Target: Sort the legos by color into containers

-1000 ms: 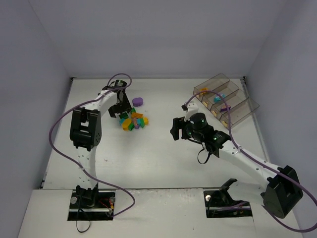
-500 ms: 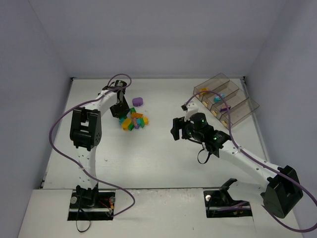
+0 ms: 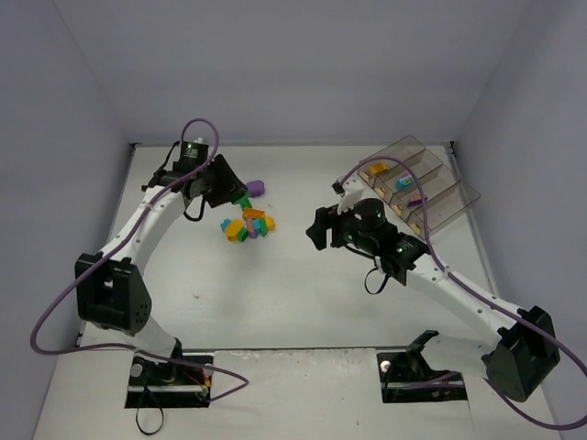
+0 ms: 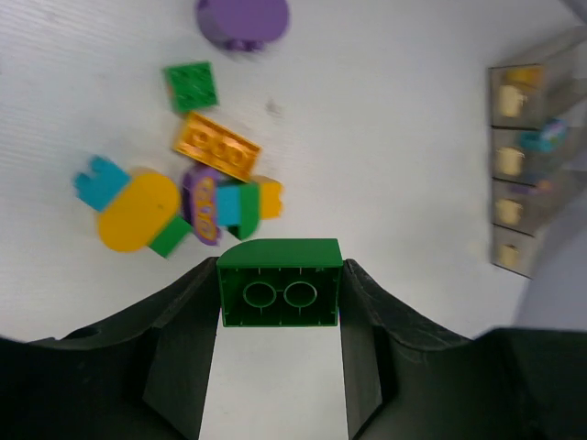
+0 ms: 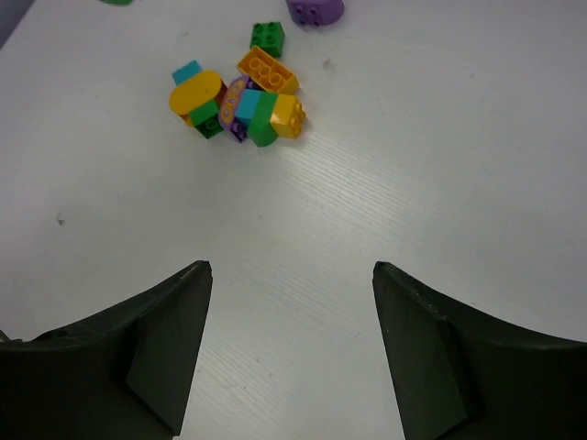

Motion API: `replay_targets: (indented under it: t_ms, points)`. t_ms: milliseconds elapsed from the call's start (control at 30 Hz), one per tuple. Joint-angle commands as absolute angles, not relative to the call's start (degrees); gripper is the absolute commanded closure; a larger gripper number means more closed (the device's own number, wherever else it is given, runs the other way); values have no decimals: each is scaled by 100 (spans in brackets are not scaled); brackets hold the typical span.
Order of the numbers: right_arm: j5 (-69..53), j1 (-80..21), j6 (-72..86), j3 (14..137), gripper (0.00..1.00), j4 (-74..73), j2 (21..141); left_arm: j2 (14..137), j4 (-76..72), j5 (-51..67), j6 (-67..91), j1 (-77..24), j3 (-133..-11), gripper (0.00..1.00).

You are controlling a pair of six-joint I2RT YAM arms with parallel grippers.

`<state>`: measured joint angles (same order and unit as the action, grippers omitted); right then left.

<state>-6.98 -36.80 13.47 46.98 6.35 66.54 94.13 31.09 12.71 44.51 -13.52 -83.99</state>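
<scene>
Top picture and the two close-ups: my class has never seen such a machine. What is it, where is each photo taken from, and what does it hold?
Two white robot arms are bolted to a table. The wide picture looks down from above; each close-up comes from a camera on one arm's wrist, showing its own black pincer. A pile of coloured bricks lies on the table, with a tray of clear bins at the back right, some bricks already inside. The left pincer grips a green brick. The right pincer is open and empty.
</scene>
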Motion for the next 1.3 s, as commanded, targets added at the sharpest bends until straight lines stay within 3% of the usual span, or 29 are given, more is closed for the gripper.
replay_targets:
  t_ms: [0,433,1267]
  points:
    - [-1063,-3726,1292,5018,33,1484,6495,8757,2087,2389,5508,-1450,-7789,83]
    - [-1257,-3981,1327,6098,31,3048,7496,7787,1020,2127,7268,-1942,-7479,83]
    - [-1810,-3999,1450,7330,36,3533,8798,7374,967,1819,7418,-2136,-7682,82]
